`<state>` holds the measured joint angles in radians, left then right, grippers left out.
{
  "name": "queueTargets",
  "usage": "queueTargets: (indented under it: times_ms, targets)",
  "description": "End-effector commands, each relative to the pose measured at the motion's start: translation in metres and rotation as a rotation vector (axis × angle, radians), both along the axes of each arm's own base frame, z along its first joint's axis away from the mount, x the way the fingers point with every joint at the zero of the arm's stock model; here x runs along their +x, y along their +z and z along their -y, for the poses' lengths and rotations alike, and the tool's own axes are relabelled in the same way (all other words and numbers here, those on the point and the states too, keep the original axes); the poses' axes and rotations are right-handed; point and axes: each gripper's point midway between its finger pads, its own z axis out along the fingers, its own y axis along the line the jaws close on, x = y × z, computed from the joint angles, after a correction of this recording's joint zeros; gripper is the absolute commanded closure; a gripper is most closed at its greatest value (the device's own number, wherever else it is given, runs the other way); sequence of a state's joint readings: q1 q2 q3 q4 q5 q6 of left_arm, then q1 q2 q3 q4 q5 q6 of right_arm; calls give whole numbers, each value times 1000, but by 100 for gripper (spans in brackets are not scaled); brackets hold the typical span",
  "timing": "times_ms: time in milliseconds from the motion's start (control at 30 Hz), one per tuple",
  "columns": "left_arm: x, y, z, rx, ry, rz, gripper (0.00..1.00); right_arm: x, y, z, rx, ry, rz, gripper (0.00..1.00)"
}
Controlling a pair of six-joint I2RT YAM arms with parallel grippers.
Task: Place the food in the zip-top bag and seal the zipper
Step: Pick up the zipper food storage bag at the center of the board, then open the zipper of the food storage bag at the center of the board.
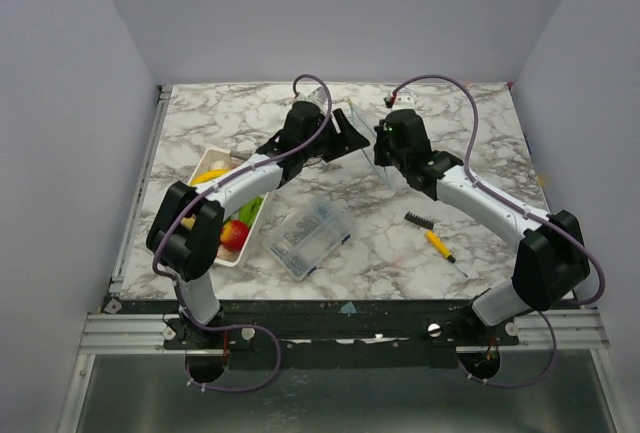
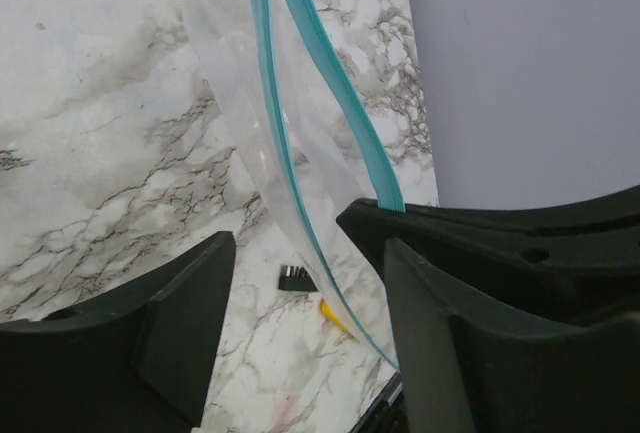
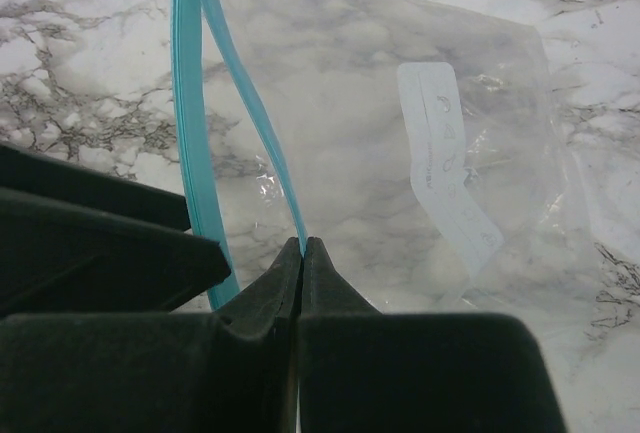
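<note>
Currently we pinch one zipper (image 3: 186, 103) lip in the closed right gripper (image 3: 302, 253), with the bag (image 3: 400, 153) hanging between both arms. The left gripper (image 2: 290, 243) gapes around the other lip. A missed grasp may collapse the mouth.

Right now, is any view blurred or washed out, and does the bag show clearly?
Top external: even, sharp, but the clear zip-top bag nearly vanishes against the marble. Left wrist: zipper crisp, left fingers dark and featureless. Right wrist: film sharp, slight glare.
</note>
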<state>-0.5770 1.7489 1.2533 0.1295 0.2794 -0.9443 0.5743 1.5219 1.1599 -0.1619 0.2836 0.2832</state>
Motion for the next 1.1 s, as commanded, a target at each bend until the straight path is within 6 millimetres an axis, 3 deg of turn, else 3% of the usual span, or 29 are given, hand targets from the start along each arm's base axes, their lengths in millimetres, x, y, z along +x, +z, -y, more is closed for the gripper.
queueTargets:
  times_ms: [0,67,167,267,433,533,800,900,1000,1033,1067]
  targets:
    - [13,-3,8,45,22,-4,45,-10,3,-2,32,18,-10,100]
    - [15,-5,9,62,21,-4,55,-11,6,-2,39,13,-4,100]
    - [17,-4,9,82,9,7,78,-10,7,1,32,-6,2,99]
    - [14,0,8,83,3,11,100,-4,4,16,-10,-99,3,100]
    - [0,9,6,57,-17,0,100,5,2,38,-130,-214,0,96]
    - [-10,17,7,32,-46,-4,100,8,7,37,-181,-204,26,67]
    - [-21,30,6,14,-67,19,100,18,14,23,-180,-157,36,2]
    - [-23,29,4,27,-68,25,100,22,17,17,-162,-136,50,0]
    - [-23,28,2,32,-68,27,100,26,4,16,-209,-140,-7,0]
    - [-23,28,2,33,-68,30,100,25,-1,19,-236,-161,-37,4]
    - [-23,28,2,36,-67,33,100,24,-1,18,-244,-146,-52,14]
